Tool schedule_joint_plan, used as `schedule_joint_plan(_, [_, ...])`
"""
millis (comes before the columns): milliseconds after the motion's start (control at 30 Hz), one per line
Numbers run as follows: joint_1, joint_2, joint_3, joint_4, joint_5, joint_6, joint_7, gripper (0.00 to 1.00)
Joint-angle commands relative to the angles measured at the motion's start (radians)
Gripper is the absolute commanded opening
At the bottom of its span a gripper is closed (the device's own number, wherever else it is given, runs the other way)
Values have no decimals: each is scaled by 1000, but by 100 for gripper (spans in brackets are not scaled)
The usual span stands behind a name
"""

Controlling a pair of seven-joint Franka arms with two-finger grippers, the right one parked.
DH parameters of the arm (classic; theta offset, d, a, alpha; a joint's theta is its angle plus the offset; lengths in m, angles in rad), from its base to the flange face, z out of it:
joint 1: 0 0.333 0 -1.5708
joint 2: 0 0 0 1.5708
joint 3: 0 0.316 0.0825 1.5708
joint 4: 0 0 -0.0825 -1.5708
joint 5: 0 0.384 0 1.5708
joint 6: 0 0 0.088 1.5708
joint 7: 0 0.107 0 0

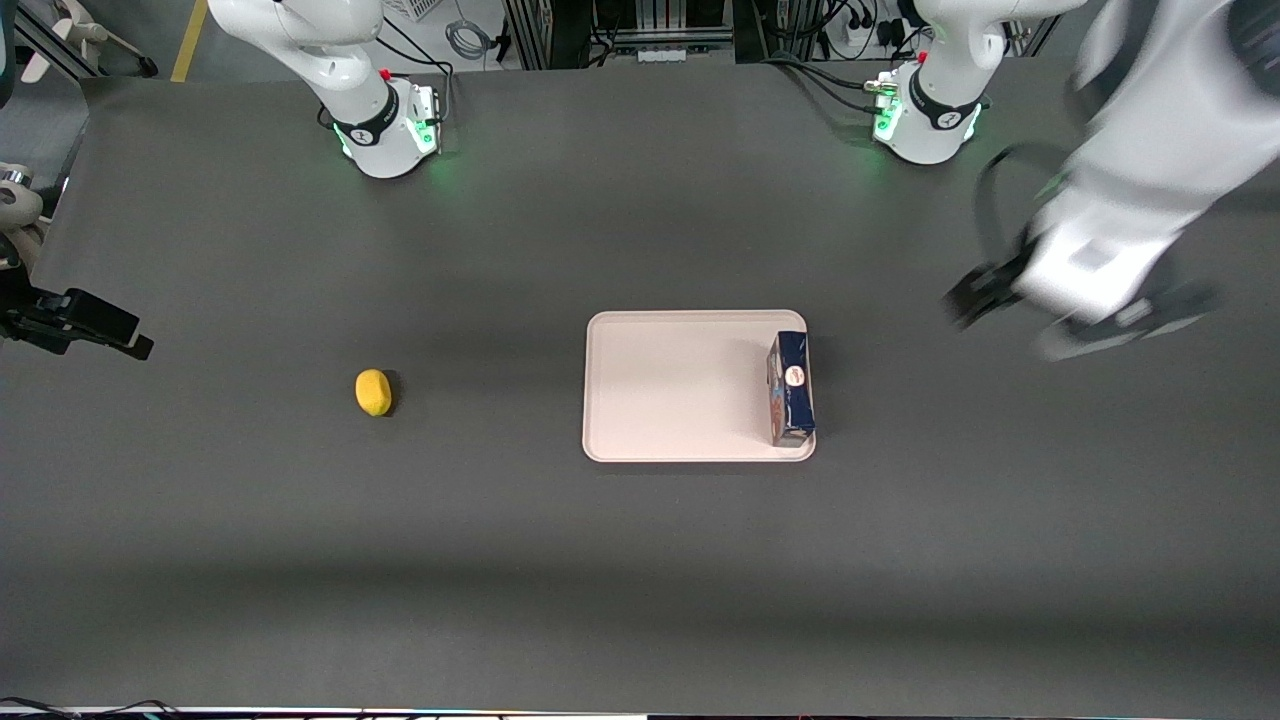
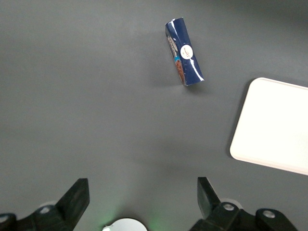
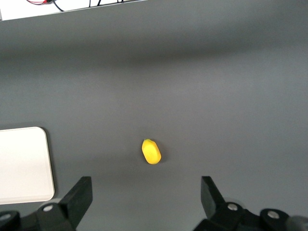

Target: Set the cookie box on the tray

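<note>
Nearest the front camera is the tray (image 1: 680, 390), mid-tabletop. In that view the cookie box (image 1: 792, 388) stands on its narrow side along the tray's edge toward the working arm's end. The wrist view instead shows the cookie box (image 2: 184, 52) on bare tabletop, apart from the tray (image 2: 274, 125), so we cannot settle which holds. Our gripper (image 1: 978, 295) hangs spread and empty (image 2: 142, 187) near the working arm's end. We judge it best to confirm the box's seating, then move wide of it: it would tip easily.
</note>
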Motion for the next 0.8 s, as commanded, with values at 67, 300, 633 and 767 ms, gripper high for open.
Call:
schedule_joint_plan(67, [-2,-196,135,-77,-47,-172,205,100])
schedule_joint_plan(300, [-2,-357,230,-302,-68,-73,344,100])
schedule_joint_plan(633, [-2,-449,267,-486,-81,50,390,100])
schedule_joint_plan(767, [-4,-449,269,-483,-82,50,390,100])
